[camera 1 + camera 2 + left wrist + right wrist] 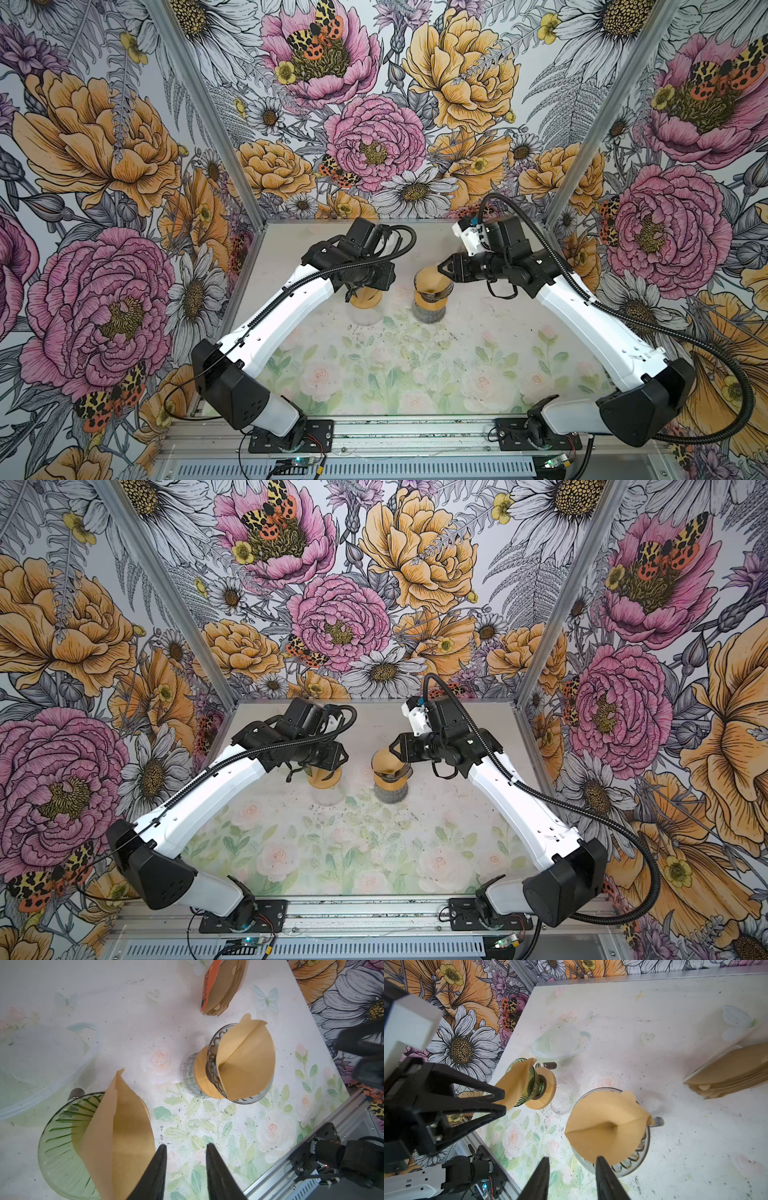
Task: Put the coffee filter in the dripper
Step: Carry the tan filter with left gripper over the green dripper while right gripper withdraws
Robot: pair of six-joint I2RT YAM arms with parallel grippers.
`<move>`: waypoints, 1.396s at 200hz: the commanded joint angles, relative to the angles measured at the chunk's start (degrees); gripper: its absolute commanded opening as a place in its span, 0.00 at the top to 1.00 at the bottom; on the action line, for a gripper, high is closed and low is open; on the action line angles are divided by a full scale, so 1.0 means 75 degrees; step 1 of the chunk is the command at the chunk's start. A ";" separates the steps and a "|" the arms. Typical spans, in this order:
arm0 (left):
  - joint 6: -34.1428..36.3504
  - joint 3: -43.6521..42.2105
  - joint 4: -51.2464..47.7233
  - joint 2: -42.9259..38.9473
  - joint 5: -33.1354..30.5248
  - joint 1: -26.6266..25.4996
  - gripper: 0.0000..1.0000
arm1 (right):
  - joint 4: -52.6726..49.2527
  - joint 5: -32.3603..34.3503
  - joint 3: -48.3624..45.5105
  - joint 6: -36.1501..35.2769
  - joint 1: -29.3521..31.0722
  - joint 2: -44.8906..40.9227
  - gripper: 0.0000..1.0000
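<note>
— Where's the paper?
— There are two. One coffee filter (120, 1136) stands folded in the green dripper (60, 1147), just left of centre in both top views, though the left arm (286, 303) covers most of it there. The second filter (604, 1126) leans in the clear dripper (642, 1147), near the middle of the frame.
— Is anything gripped?
— No. The left gripper (186, 1147) has its jaws apart with only table (187, 1109) showing between them, one finger just beside the paper. The right gripper (572, 1159) is parted too, one tip at the second filter's edge.
— Any clutter?
— A filter stack (733, 1076) and a clear bowl (41, 1064) lie nearby.
</note>
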 commanded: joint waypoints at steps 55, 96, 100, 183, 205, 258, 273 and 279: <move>0.0264 0.0711 -0.0944 0.0480 -0.0517 0.0567 0.72 | 0.0089 0.0064 -0.0256 -0.0095 -0.0014 -0.0307 0.60; 0.0523 0.0944 -0.1250 0.0731 -0.0515 0.0777 0.72 | 0.0089 0.0076 -0.0205 -0.0052 -0.0015 -0.0222 0.59; 0.0539 0.0983 -0.1283 0.0751 -0.0533 0.0785 0.73 | 0.0089 0.0083 -0.0213 -0.0055 -0.0014 -0.0226 0.59; 0.0831 0.1258 -0.1559 0.1164 -0.0599 0.1150 0.73 | 0.0066 0.0065 -0.0181 -0.0047 -0.0015 -0.0274 0.59; 0.0883 0.1163 -0.1581 0.1219 -0.0516 0.1183 0.74 | 0.0054 0.0064 -0.0158 -0.0030 -0.0015 -0.0237 0.59; 0.1024 0.1052 -0.1664 0.1479 -0.0278 0.1198 0.75 | 0.0052 -0.0162 0.0009 0.0041 -0.0015 -0.0241 0.55; 0.1064 0.1058 -0.1664 0.1559 -0.0208 0.1210 0.75 | 0.0042 -0.0236 0.0052 0.0069 -0.0015 -0.0312 0.51; 0.1077 0.1067 -0.1674 0.1603 -0.0167 0.1218 0.75 | 0.0048 -0.0268 0.0071 0.0086 -0.0014 -0.0350 0.49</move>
